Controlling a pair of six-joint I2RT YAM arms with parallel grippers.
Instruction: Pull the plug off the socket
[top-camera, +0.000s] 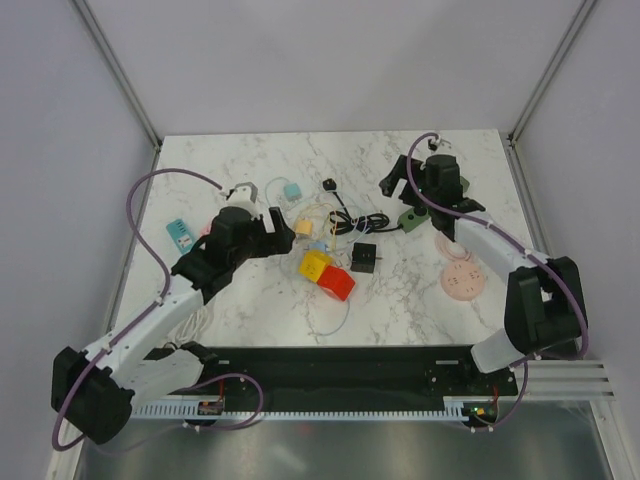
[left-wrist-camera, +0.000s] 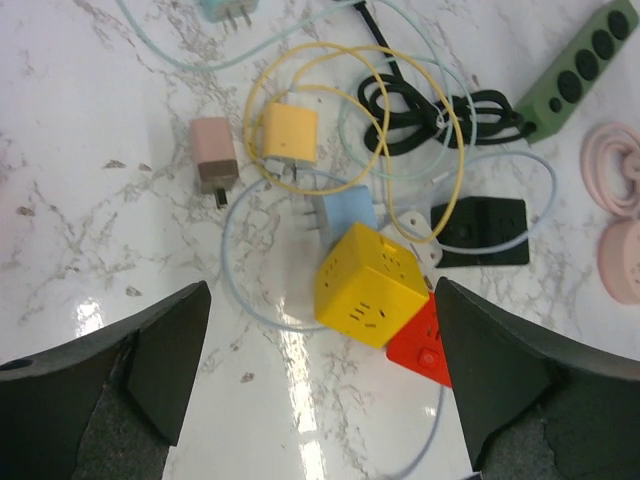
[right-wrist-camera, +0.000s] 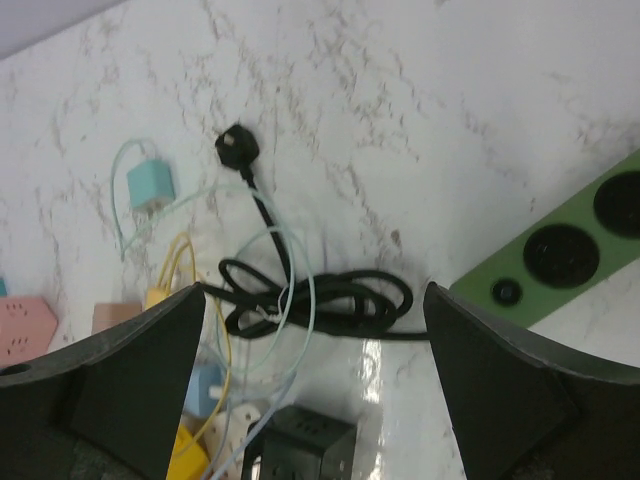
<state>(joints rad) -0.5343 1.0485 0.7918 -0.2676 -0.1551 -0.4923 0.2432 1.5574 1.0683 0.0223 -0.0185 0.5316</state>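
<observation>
A yellow cube socket (left-wrist-camera: 368, 287) lies on the marble table beside a red cube socket (left-wrist-camera: 425, 348). A light blue plug (left-wrist-camera: 346, 212) rests against the yellow cube's far side. A white plug (left-wrist-camera: 423, 238) touches its far right corner. I cannot tell which plug is seated. My left gripper (left-wrist-camera: 322, 305) is open, above the table just to the left of the yellow cube. In the top view the left gripper (top-camera: 281, 228) is left of the yellow cube (top-camera: 315, 265). My right gripper (right-wrist-camera: 314, 300) is open and empty over a coiled black cable (right-wrist-camera: 320, 300).
A black cube socket (left-wrist-camera: 482, 230) and a green power strip (left-wrist-camera: 572, 78) lie to the right. Yellow (left-wrist-camera: 290, 135), pink (left-wrist-camera: 213, 152) and teal (right-wrist-camera: 150, 186) chargers lie among tangled thin cables. A pink round socket (top-camera: 463, 280) sits at the right and a teal strip (top-camera: 180, 233) at the left.
</observation>
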